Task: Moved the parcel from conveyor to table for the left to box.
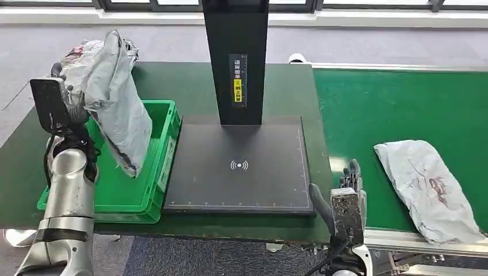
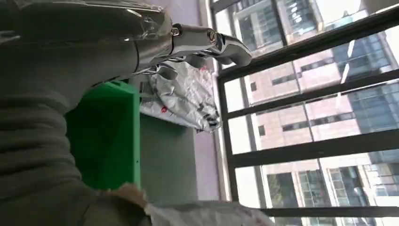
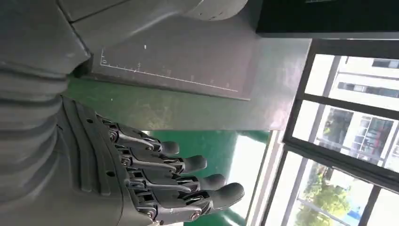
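A crumpled grey parcel hangs tilted over the green crate at the table's left, its lower end inside the crate. My left hand grips its upper end. The left wrist view shows another parcel beyond my left hand, behind the crate. A third grey parcel lies flat on the green conveyor at the right. My right hand is low at the table's front right corner, between the black pad and the conveyor, fingers apart and holding nothing.
A black scanner pad with a tall black post takes up the table's middle, and its edge appears in the right wrist view. The dark green table extends left of the crate. Windows line the far wall.
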{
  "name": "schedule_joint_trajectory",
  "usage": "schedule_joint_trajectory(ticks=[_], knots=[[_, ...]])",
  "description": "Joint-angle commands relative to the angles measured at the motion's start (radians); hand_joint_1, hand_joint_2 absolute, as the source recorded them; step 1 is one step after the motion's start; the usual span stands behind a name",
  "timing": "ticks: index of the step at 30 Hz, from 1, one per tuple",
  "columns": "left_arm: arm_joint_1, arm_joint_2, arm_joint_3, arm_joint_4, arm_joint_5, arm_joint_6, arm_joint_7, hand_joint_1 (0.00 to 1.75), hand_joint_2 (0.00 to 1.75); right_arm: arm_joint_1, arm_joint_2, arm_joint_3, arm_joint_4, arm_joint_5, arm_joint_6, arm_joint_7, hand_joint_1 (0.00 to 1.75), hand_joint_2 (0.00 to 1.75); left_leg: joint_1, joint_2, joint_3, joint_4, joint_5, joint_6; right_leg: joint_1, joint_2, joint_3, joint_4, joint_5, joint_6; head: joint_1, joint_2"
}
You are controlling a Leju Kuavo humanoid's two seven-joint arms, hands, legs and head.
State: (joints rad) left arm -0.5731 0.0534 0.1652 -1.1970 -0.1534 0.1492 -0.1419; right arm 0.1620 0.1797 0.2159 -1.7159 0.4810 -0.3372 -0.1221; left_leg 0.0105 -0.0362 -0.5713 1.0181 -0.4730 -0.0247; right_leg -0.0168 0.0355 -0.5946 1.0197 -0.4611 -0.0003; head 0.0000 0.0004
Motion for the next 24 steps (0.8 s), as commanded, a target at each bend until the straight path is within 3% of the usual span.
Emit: schedule_joint_trajectory(ticks=[1,6,8,15,20,24], knots=[[-0.018,-0.005,-0.065,0.018,-0.06,0.052,-0.001,0.0,0.0,-0.038,-0.015,-0.015,0.066,-0.002,-0.009,0.005,0.0,1.75,0.001,0.002,0.0,-0.001,0.001,0.001,0.001,-0.003,0.001,-0.002,0.001,0.0,0.0,0.0],[-0.135,0.047,-0.111,0.253,-0.369,0.178,0.14,0.0,0.0,-0.055,-0.014,-0.019,0.073,0.003,0.006,0.008,0.0,1.75,0.001,0.0,0.0,0.0,0.001,0.001,0.002,-0.004,0.001,-0.001,0.001,-0.001,0.0,0.0],[-0.171,0.053,-0.085,0.333,-0.375,0.174,0.1,0.0,0.0,-0.06,-0.012,-0.02,0.076,0.004,0.007,0.01,0.0,1.75,0.001,0.0,0.0,0.0,0.001,0.0,0.002,-0.004,0.001,-0.001,0.001,-0.001,0.0,0.0],[-0.168,0.049,-0.085,0.331,-0.376,0.176,0.097,0.0,0.0,-0.058,-0.012,-0.02,0.076,0.004,0.007,0.01,0.0,1.75,0.001,0.002,0.0,-0.001,0.001,0.001,0.002,-0.004,0.001,-0.002,0.002,-0.001,0.0,0.0],[-0.284,0.153,-0.11,0.62,-0.812,0.216,0.338,0.0,0.0,-0.085,-0.024,-0.008,0.088,-0.004,0.035,0.015,0.0,1.75,0.001,0.004,0.001,-0.001,0.002,0.001,0.002,-0.003,0.001,-0.002,0.002,-0.002,0.0,0.0],[-0.346,0.207,-0.188,0.784,-1.087,0.029,0.501,0.0,0.0,-0.113,-0.016,0.001,0.109,0.001,0.073,0.025,0.0,1.75,0.001,0.004,0.0,-0.001,0.002,0.0,0.002,-0.001,0.0,-0.001,0.003,-0.002,0.0,0.0]])
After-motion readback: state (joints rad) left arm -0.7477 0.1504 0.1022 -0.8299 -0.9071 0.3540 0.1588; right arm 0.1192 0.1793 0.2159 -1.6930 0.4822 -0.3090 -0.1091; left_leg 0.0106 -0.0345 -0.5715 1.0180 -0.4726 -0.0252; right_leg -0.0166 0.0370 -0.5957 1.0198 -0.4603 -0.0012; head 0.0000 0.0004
